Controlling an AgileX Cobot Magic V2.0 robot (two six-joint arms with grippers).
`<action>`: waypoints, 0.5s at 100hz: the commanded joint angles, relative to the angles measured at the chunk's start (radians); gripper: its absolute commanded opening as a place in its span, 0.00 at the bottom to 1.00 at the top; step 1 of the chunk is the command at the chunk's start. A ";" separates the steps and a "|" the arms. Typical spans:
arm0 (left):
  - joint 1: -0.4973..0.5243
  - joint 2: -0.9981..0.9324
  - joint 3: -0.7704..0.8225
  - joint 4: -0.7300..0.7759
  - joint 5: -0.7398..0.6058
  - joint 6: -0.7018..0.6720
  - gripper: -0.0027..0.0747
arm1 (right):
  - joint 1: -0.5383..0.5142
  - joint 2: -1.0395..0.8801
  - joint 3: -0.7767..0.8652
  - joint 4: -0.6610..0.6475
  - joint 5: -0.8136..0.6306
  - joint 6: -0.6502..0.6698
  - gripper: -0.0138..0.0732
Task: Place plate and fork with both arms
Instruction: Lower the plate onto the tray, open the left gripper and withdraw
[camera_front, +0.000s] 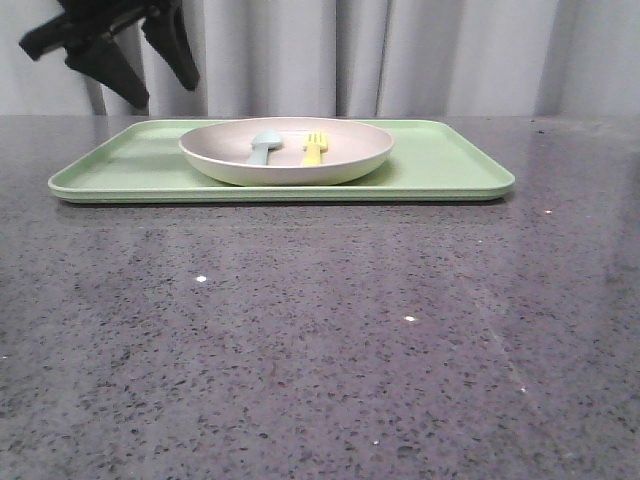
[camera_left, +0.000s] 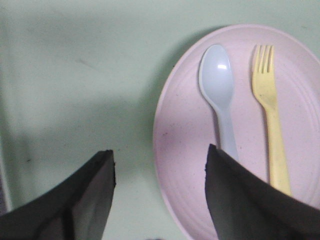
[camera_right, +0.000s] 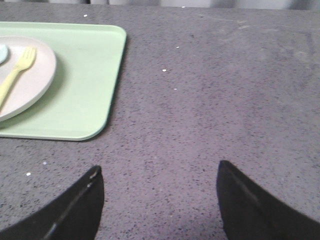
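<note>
Grey speckled stone table (camera_front: 320, 350) before pale curtains (camera_front: 400, 55), bearing a light green tray (camera_front: 450, 170). On the tray sits the plate (camera_front: 230, 160), holding the fork (camera_front: 314, 148) beside a pale blue spoon (camera_front: 263, 147). Left gripper (camera_left: 160, 165), fingers parted and holding nothing, hangs above the tray's left part. Right gripper (camera_right: 159, 185), likewise spread and unloaded, is over bare table beside the tray.

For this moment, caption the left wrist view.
Open left gripper above pink plate holding yellow fork and pale blue spoon.
</note>
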 joint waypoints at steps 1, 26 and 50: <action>-0.005 -0.132 0.007 0.042 -0.022 -0.011 0.55 | 0.022 0.038 -0.069 -0.014 -0.045 -0.005 0.72; -0.005 -0.390 0.236 0.134 -0.113 -0.029 0.53 | 0.104 0.209 -0.246 -0.014 0.045 -0.005 0.72; -0.005 -0.612 0.472 0.181 -0.186 -0.036 0.53 | 0.196 0.414 -0.464 -0.014 0.147 -0.005 0.72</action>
